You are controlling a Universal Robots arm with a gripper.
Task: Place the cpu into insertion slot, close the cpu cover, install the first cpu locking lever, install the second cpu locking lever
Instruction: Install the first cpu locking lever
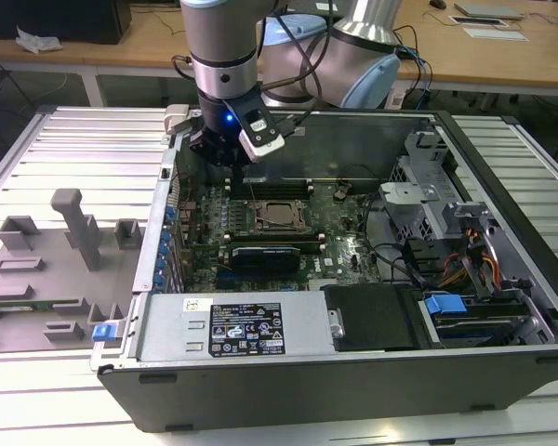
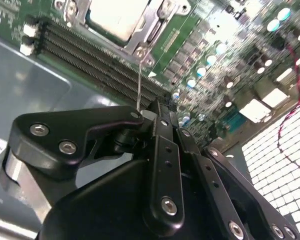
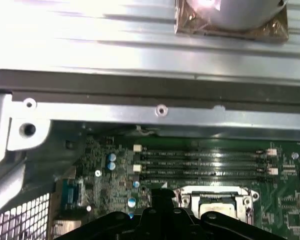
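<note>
Black gripper [image 2: 159,107] over the green board [image 2: 205,60]; it is closed. A thin wire lever [image 2: 139,75] stands up to its tip from the metal-rimmed square insertion slot [image 2: 75,12] ahead, where the silver-grey cpu [image 2: 117,17] lies flat, top up, inside the silver cpu cover [image 2: 155,29] frame

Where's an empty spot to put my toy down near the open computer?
The ribbed table is bare beyond the grey holder tray, and on the exterior view's right of the computer case. Inside the case it is crowded: motherboard, cables, drives, gripper.
</note>
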